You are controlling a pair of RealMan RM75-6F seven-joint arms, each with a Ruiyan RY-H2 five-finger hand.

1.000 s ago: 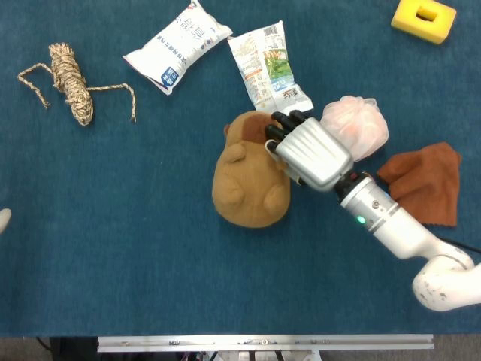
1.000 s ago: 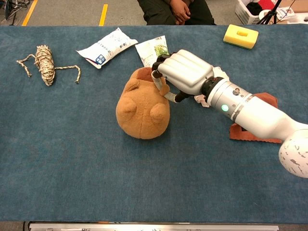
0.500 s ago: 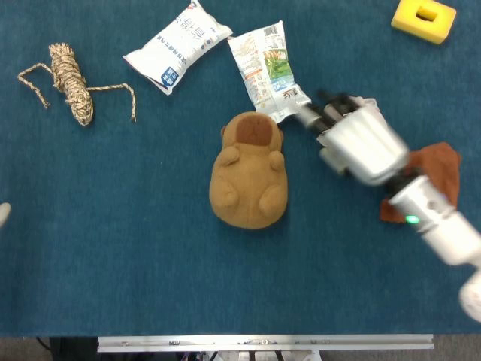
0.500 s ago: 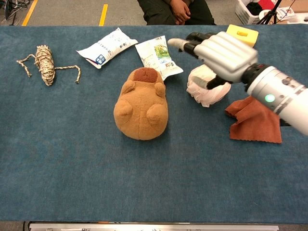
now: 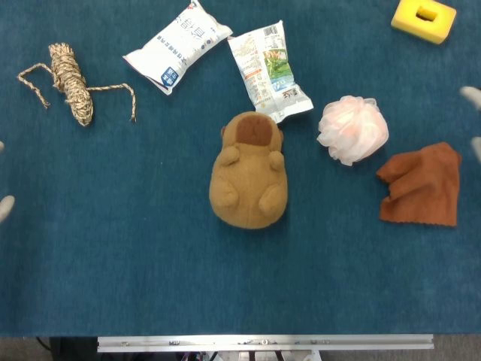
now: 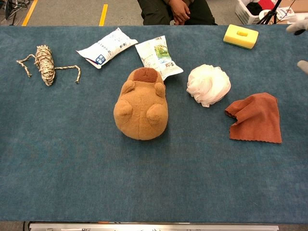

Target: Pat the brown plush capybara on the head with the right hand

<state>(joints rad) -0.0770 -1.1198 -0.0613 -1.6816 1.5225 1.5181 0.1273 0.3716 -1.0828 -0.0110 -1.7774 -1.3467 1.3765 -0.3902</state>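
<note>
The brown plush capybara [image 5: 249,180] [image 6: 141,104] lies in the middle of the blue table, its dark-topped head pointing to the far side. Nothing touches it. Of my right hand [image 5: 473,120] [image 6: 301,43] only pale blurred fingertips show at the right edge of both views, far from the plush. My left hand [image 5: 4,204] shows as a pale sliver at the left edge of the head view. Neither hand's fingers can be read.
Near the head lie a green snack packet [image 5: 267,71] and a white-blue packet [image 5: 177,47]. A pink bath pouf [image 5: 353,128] and brown cloth [image 5: 422,185] lie to the right, a yellow sponge [image 5: 423,19] far right, a rope bundle [image 5: 71,83] far left.
My right hand lifted off the capybara's head and swept right, out to the frame edge. The plush settled slightly and its head is uncovered.
</note>
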